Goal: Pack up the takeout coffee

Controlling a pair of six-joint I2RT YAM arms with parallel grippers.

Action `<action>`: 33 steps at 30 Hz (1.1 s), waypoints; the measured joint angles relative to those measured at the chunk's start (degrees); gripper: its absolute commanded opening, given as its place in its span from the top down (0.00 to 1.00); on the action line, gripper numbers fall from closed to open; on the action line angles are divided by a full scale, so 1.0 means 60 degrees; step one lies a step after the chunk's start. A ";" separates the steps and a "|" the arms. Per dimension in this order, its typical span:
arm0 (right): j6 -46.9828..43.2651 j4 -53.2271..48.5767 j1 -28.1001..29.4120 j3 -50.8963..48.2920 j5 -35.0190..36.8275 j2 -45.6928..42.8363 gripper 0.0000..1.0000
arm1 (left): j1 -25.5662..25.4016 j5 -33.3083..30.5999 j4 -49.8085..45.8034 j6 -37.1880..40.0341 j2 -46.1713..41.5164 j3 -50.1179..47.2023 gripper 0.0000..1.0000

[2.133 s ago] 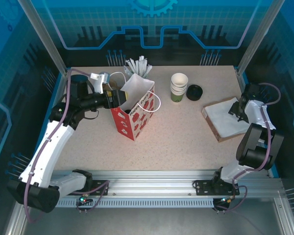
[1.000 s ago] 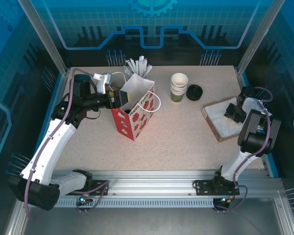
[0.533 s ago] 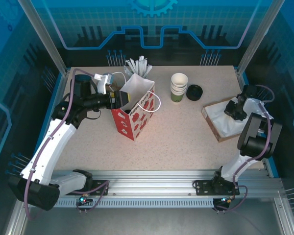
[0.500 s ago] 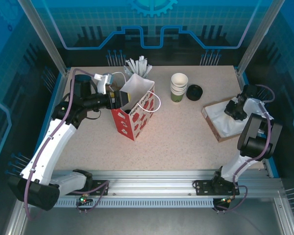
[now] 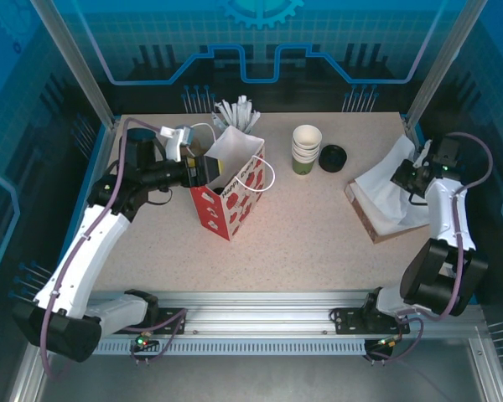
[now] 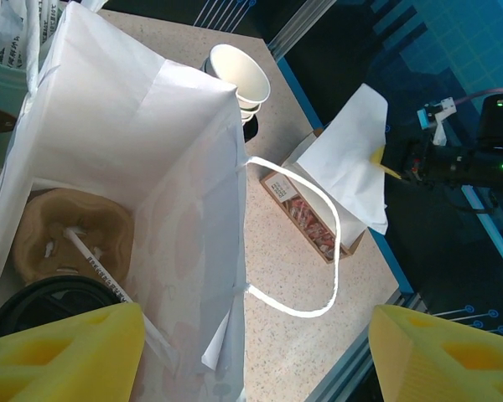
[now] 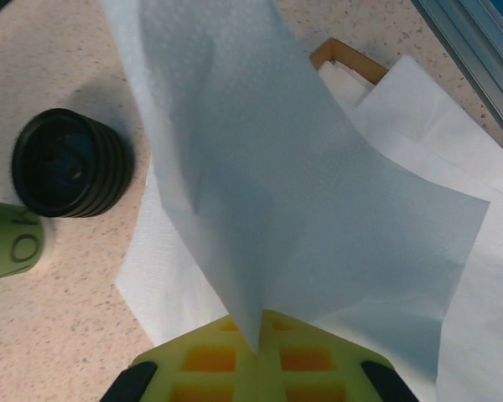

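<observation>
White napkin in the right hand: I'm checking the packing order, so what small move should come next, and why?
Probably open the right gripper and let the white paper napkin go over its box. The right hand is shut on one sheet, raised above the brown cardboard box. The bag's mouth gapes, with the open left hand at its rim.

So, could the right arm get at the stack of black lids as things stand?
Likely yes for reach: bare table lies between the napkin box and the black lids. But the right gripper is shut on a white napkin, so it cannot grasp them yet.
</observation>
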 measured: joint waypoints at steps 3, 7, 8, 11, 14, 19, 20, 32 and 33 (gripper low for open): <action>0.0055 -0.0157 0.0000 0.0000 -0.0328 -0.0350 0.95 | -0.0044 0.0000 0.0240 -0.0033 -0.0233 -0.0102 0.28; 0.0251 -0.0306 0.0022 0.0000 -0.0871 -0.0601 0.95 | -0.0266 0.0007 0.0616 -0.0073 -0.0448 -0.0127 0.28; 0.0299 -0.0313 0.0033 -0.0004 -0.1005 -0.0612 0.95 | -0.0339 0.0007 0.0699 -0.0076 -0.0470 -0.0127 0.28; 0.0492 -0.0270 0.0091 -0.0146 -0.1319 -0.0601 0.93 | -0.0448 0.0007 0.0834 -0.0095 -0.0474 -0.0127 0.28; 0.0586 -0.0262 0.0146 -0.0466 -0.1359 -0.0433 0.86 | -0.0492 0.0004 0.0874 -0.0098 -0.0474 -0.0127 0.28; 0.0528 -0.0288 0.0233 -0.1151 -0.0619 0.0149 0.57 | -0.0546 0.0000 0.0867 -0.0095 -0.0474 -0.0127 0.28; 0.0488 -0.0324 0.0310 -0.1239 -0.0372 0.0175 0.52 | -0.0546 0.0000 0.0863 -0.0095 -0.0474 -0.0127 0.28; -0.0062 -0.1198 0.3942 -0.1133 0.3457 -0.0415 0.33 | -0.0550 -0.0182 0.0787 -0.0095 -0.0474 -0.0153 0.28; -0.0091 -0.1268 0.4248 -0.1086 0.3657 -0.0393 0.33 | -0.0554 -0.0186 0.0783 -0.0095 -0.0474 -0.0171 0.28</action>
